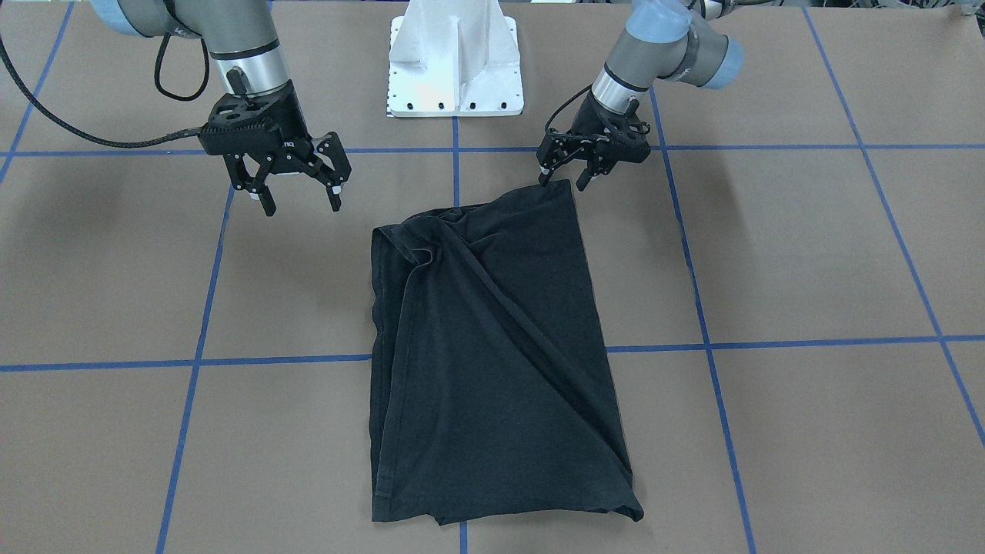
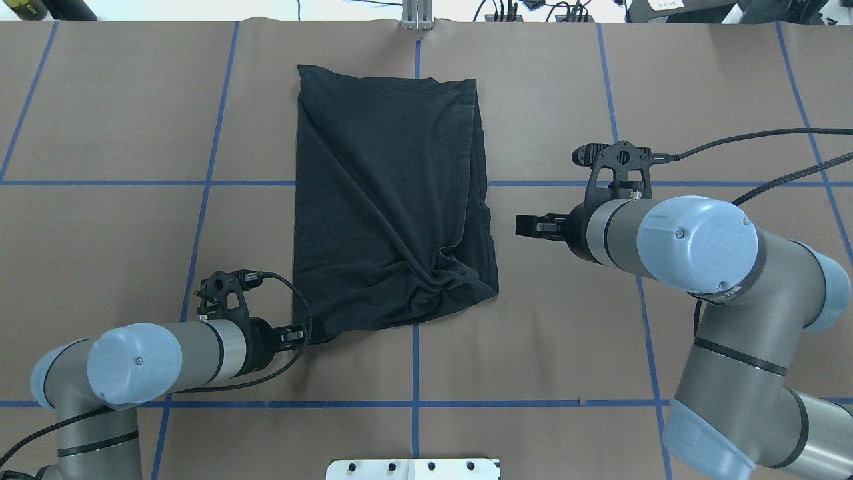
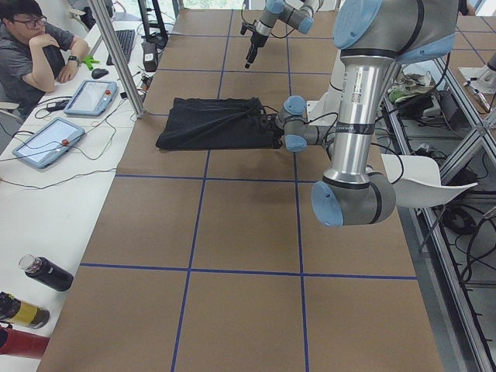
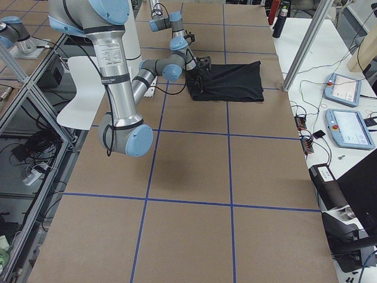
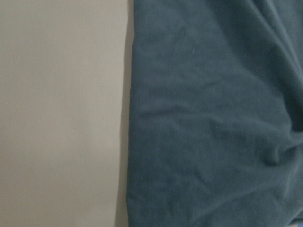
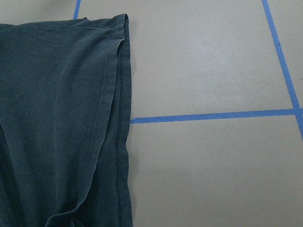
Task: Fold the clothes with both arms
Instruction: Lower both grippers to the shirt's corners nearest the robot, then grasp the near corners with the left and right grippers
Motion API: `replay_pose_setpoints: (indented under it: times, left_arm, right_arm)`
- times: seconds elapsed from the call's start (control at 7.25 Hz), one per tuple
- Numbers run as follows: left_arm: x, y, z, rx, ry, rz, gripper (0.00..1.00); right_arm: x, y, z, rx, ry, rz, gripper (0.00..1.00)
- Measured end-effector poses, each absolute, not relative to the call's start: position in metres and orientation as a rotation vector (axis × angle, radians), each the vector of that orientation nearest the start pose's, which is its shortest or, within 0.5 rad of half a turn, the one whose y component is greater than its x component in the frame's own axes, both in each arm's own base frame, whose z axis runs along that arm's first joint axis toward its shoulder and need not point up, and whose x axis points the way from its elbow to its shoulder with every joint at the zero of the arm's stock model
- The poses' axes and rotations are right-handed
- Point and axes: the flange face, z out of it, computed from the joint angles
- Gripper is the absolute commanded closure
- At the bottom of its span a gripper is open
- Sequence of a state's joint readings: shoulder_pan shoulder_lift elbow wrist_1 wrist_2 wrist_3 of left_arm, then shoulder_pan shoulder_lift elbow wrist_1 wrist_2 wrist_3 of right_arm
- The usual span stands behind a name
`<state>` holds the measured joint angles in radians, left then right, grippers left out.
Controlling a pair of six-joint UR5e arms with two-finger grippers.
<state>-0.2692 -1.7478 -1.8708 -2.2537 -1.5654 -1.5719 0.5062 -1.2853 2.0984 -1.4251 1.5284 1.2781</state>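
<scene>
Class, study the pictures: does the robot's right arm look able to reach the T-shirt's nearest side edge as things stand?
Likely yes. The right gripper hangs open beside the T-shirt, only bare table between them. The left gripper is at the shirt's other near corner, out of the way.

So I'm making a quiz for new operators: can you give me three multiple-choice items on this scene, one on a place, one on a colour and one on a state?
1. Where is the left tool relative to the shirt?
A. over its middle
B. at its corner near the robot
C. past its far hem

2. What colour are the lines on the table?
A. red
B. yellow
C. blue

3. How is the right tool?
A. open, holding nothing
B. shut on the shirt
C. shut on a sleeve

Key:
1 B, the front view shows it at that corner.
2 C, the grid is blue in every view.
3 A, its jaws stand apart over bare table beside the shirt.
</scene>
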Motion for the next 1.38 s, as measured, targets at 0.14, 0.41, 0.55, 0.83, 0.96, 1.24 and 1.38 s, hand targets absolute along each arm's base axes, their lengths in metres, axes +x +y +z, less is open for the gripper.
replay_pose_setpoints:
  times: [0.14, 0.41, 0.55, 0.83, 0.96, 1.24, 1.38]
  left_arm:
    - [0.506, -0.273, 0.351, 0.154, 1.147, -0.240, 0.25]
    - [0.512, -0.273, 0.353, 0.151, 1.142, -0.238, 0.86]
    - [0.514, -0.273, 0.350, 0.150, 1.146, -0.238, 1.00]
    - [0.511, -0.276, 0.344, 0.155, 1.157, -0.240, 1.00]
    - [0.507, -0.281, 0.342, 0.163, 1.161, -0.247, 1.00]
    - [0.492, -0.295, 0.331, 0.185, 1.158, -0.266, 1.00]
    - [0.486, -0.297, 0.324, 0.189, 1.153, -0.270, 1.00]
  right_arm:
    - [-0.395, -0.376, 0.260, 0.410, -0.872, 0.218, 0.00]
    - [-0.396, -0.376, 0.259, 0.410, -0.874, 0.220, 0.00]
    - [-0.396, -0.376, 0.259, 0.410, -0.875, 0.221, 0.00]
    - [-0.396, -0.376, 0.258, 0.409, -0.876, 0.223, 0.00]
    - [-0.398, -0.376, 0.258, 0.408, -0.876, 0.223, 0.00]
    - [-0.415, -0.381, 0.250, 0.387, -0.895, 0.266, 0.01]
    - [-0.437, -0.385, 0.243, 0.356, -0.909, 0.337, 0.03]
